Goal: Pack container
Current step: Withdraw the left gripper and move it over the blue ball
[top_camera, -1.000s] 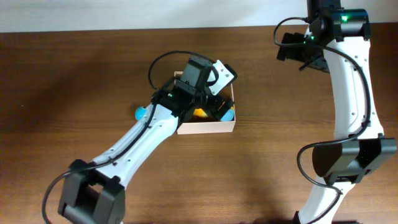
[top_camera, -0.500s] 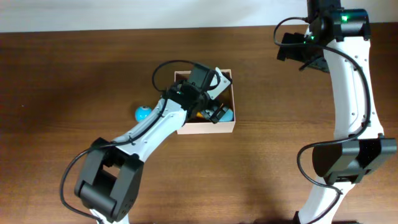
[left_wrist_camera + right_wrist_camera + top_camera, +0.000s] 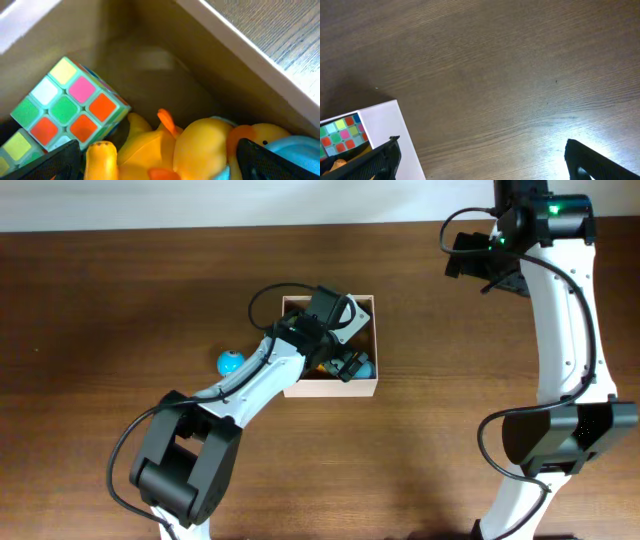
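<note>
Container (image 3: 330,388): sits mid-table (image 3: 120,300), open top up, white walls, tan inside. Contents: two colour cubes (image 3: 70,107) against one wall, yellow duck (image 3: 200,150) beside the cubes, and a pale-blue toy (image 3: 295,155) touching the duck on the side away from the cubes. L gripper (image 3: 345,362) hangs w/in the container, low over the duck. Its fingers (image 3: 55,162) are spread wide, nothing clasped as far as I can tell. Just left of the container, outside it: blue ball (image 3: 230,362), not yet packed. R gripper (image 3: 482,167) hangs well to the right of the container, fingers apart, empty, over bare wood.

Step, as I judge it: clear the L arm out, then fetch the ball. To do it well I'd lift straight up until the fingers are above the rim before any sideways travel. A swing too early could catch the thin wall and drag the container. The ball will prob. roll, so I'd come down from above, centred, and close gently.
</note>
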`<move>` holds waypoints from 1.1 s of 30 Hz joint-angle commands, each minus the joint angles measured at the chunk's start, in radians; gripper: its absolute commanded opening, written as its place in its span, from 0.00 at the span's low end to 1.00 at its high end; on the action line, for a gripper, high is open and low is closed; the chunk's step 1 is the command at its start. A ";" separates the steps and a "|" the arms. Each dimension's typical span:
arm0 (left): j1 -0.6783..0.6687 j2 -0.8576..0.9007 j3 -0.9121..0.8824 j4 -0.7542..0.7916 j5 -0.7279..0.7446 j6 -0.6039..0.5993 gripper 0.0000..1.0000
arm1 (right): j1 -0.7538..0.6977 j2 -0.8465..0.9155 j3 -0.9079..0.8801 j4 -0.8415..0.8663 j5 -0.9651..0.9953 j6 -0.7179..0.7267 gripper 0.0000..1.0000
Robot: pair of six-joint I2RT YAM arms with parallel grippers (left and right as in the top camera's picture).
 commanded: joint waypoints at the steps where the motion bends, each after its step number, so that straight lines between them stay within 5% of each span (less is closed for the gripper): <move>1: -0.001 0.022 0.012 -0.010 -0.008 0.001 1.00 | 0.001 -0.034 0.019 0.000 0.002 0.008 0.99; 10: 0.000 -0.127 0.057 -0.145 -0.009 -0.011 0.99 | 0.001 -0.034 0.019 0.000 0.002 0.008 0.99; 20: 0.054 -0.418 0.058 -0.251 -0.119 -0.206 0.99 | 0.001 -0.034 0.019 0.000 0.002 0.008 0.99; 26: 0.192 -0.414 0.048 -0.439 -0.236 -0.419 0.99 | 0.001 -0.034 0.019 0.000 0.002 0.008 0.99; 33: 0.302 -0.383 -0.021 -0.492 -0.235 -0.510 0.99 | 0.001 -0.034 0.019 0.000 0.002 0.008 0.99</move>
